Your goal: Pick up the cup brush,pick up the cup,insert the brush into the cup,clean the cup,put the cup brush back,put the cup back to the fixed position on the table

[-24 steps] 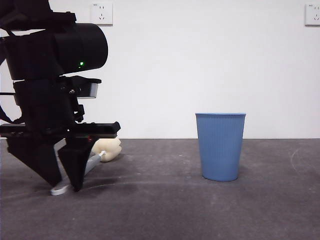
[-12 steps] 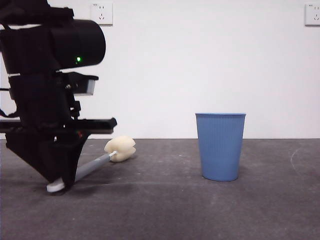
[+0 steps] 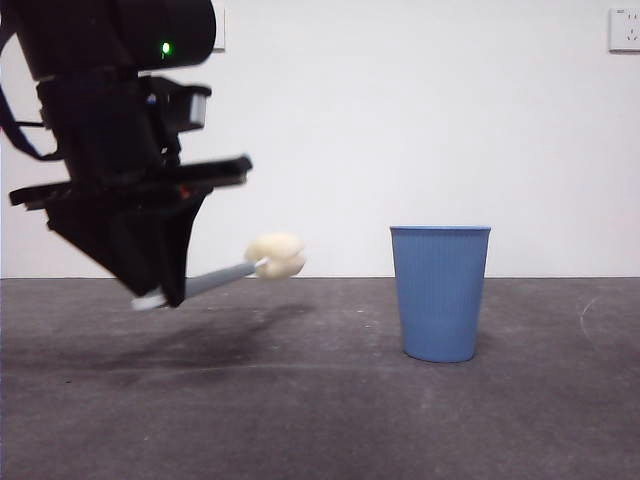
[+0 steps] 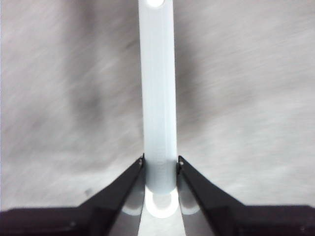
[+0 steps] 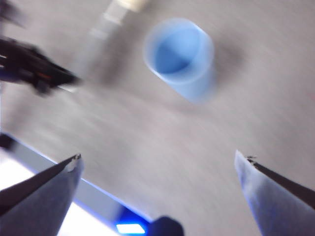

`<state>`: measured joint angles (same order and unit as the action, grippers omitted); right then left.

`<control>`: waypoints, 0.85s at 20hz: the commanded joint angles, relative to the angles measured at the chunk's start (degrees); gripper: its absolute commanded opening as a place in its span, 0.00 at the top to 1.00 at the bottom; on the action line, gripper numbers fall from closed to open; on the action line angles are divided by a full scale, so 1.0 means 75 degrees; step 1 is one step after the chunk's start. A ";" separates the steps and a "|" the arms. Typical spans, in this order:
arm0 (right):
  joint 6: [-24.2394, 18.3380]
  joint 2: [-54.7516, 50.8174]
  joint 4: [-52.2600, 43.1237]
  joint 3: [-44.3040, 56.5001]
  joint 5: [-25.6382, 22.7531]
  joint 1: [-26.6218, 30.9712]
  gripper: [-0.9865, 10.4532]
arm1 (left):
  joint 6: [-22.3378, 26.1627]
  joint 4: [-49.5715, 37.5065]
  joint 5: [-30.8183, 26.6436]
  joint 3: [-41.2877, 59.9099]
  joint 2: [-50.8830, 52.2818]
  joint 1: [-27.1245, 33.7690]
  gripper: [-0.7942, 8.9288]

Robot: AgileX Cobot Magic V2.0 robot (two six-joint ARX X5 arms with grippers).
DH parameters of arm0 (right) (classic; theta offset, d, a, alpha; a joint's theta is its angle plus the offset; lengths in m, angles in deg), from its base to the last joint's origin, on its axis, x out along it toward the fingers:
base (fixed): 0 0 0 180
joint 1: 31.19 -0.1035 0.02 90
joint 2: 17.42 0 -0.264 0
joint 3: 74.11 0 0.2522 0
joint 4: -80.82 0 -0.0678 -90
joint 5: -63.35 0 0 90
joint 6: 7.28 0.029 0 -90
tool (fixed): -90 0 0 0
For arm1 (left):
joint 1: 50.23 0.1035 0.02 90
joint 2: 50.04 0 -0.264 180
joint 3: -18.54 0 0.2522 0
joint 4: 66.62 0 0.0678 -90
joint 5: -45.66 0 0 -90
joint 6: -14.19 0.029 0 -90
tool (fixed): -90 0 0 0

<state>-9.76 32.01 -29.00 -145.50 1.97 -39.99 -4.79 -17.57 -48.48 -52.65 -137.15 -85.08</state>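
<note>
Lifted off the dark grey table (image 3: 330, 410) now, the slim grey sponge-headed cup brush (image 3: 262, 259) sits clamped in the left tool (image 4: 160, 169); right tool (image 5: 157, 172) gapes wide.

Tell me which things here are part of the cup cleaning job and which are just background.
Part of the job:
- cup brush, clamped at its handle by the left gripper and lifted off the table
- cup, upright on the table
- right gripper, open, off to the side of the cup

Just background:
- wall sockets
- white wall
</note>
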 commanded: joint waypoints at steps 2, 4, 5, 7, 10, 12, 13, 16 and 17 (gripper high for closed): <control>0.0207 0.0111 -0.1212 0.1239 0.0082 -0.0152 0.42 | 0.0557 0.0236 -0.0020 -0.0009 0.0670 0.0009 0.93; 0.0469 0.0128 -0.2311 0.2116 0.0140 -0.0254 0.42 | 0.0839 0.0589 -0.0047 -0.0009 0.1239 0.0047 0.93; 0.0653 0.0134 -0.2897 0.2524 0.0140 -0.0315 0.42 | 0.0979 0.0758 -0.0047 -0.0009 0.1565 0.0076 0.93; 0.0991 0.0189 -0.3969 0.3206 0.0137 -0.0460 0.42 | 0.1195 0.1081 -0.0041 -0.0009 0.2261 0.0102 0.93; 0.1064 0.0414 -0.5021 0.3803 -0.0248 -0.0659 0.42 | 0.1673 0.1883 -0.0038 -0.0009 0.3223 0.0108 0.93; 0.0970 0.0758 -0.5630 0.3937 -0.0510 -0.0793 0.42 | 0.1813 0.2474 -0.0038 -0.0009 0.3669 0.0108 0.93; 0.0918 0.1000 -0.5968 0.3960 -0.0670 -0.0854 0.42 | 0.1839 0.2667 -0.0032 -0.0009 0.3829 0.0108 0.93; 0.0778 0.2101 -0.7122 0.3998 -0.0685 -0.1058 0.42 | 0.1944 0.2984 -0.0032 -0.0009 0.4132 0.0108 0.93; 0.0673 0.2565 -0.7484 0.3998 -0.0685 -0.1139 0.42 | 0.1941 0.3063 -0.0032 -0.0009 0.4150 0.0108 0.93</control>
<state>-3.64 50.33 -84.76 -116.39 -3.12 -48.31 8.89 5.45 -48.66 -52.65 -106.05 -84.47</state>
